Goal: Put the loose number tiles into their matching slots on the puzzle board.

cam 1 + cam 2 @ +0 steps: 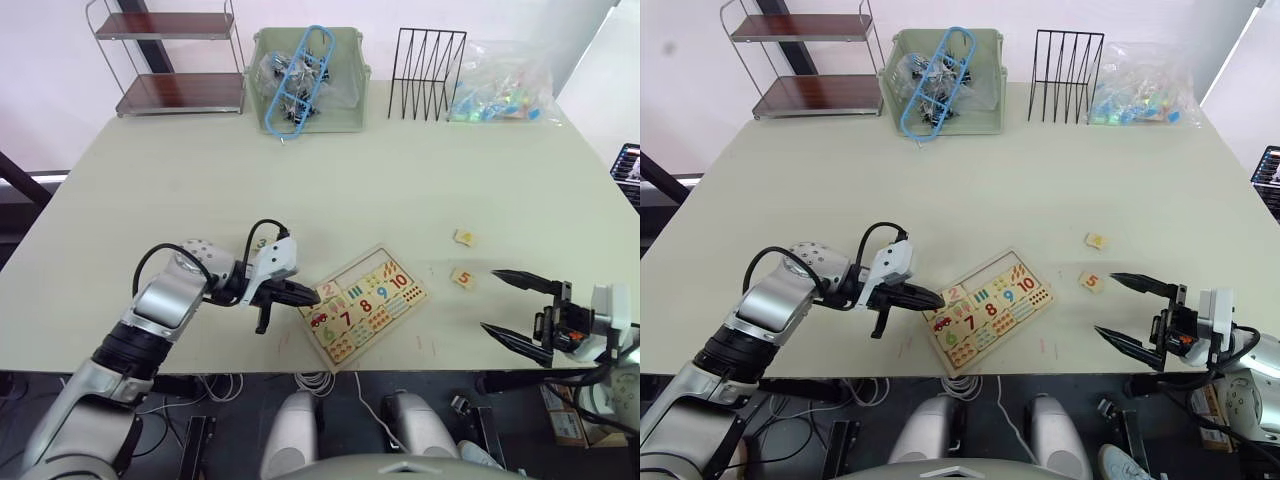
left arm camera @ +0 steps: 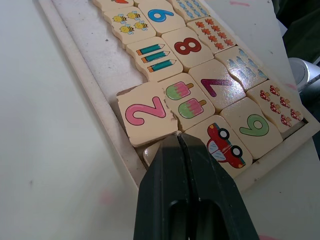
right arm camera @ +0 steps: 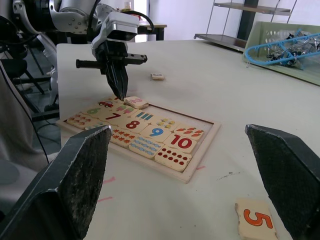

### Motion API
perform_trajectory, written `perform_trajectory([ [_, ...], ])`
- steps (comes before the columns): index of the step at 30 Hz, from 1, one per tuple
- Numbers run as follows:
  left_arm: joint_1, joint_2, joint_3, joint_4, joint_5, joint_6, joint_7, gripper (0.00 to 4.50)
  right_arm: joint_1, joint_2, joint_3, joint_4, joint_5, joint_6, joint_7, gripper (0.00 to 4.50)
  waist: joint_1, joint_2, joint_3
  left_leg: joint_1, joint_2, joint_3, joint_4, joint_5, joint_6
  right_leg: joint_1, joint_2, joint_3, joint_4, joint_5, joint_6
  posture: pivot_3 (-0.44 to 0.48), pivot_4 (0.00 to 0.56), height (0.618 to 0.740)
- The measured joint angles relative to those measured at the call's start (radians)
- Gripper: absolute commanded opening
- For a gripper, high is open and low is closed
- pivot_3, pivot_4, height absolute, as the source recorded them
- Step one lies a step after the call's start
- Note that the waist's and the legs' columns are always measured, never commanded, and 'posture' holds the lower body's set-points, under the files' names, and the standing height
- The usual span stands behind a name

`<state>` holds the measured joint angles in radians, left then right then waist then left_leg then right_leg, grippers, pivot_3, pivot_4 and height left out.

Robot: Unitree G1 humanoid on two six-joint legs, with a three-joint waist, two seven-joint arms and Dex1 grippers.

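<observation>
While the puzzle board [image 1: 364, 304] lies skewed near the table's [image 1: 300, 190] front edge, the left gripper [image 1: 312, 294] sits at its left end with fingers pressed together, tip touching the board by the "2" tile [image 2: 146, 115], which rests tilted and not quite seated (whether a tile lies under the tip is hard to say); the right gripper [image 1: 1114, 306] hovers spread wide and empty, right of the board; the "5" tile [image 1: 462, 278] lies flat between the board and that gripper, and another tile [image 1: 464, 237] just beyond it, further from the front edge; a third tile [image 3: 158, 76] lies past the board's far side. These tiles look light, stiff and thin, likely to skid on the smooth top, so pinching across two opposite edges seems best. Bare table lies open on all sides of the board except the front, where the edge is close; the green bin [image 1: 308, 80], wire rack [image 1: 427, 60] and plastic bag [image 1: 500, 85] stand well beyond it.
</observation>
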<state>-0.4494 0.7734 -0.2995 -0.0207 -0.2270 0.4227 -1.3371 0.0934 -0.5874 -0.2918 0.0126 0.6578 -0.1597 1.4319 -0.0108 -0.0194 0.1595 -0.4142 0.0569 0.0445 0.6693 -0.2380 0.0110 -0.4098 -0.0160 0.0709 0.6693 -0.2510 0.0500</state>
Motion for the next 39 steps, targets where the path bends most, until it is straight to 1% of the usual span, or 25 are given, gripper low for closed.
perform_trajectory([
  [39,0.001,-0.013,-0.017,-0.028,0.001,0.03,0.008,0.02,0.008,0.0,0.0,0.007,0.0,-0.016,-0.003,4.5,0.0,0.0,0.0,0.0,0.0,0.0,0.0,0.0,0.0,0.0,0.0,0.0,0.0,0.0,0.0,0.0,0.15,0.74],
])
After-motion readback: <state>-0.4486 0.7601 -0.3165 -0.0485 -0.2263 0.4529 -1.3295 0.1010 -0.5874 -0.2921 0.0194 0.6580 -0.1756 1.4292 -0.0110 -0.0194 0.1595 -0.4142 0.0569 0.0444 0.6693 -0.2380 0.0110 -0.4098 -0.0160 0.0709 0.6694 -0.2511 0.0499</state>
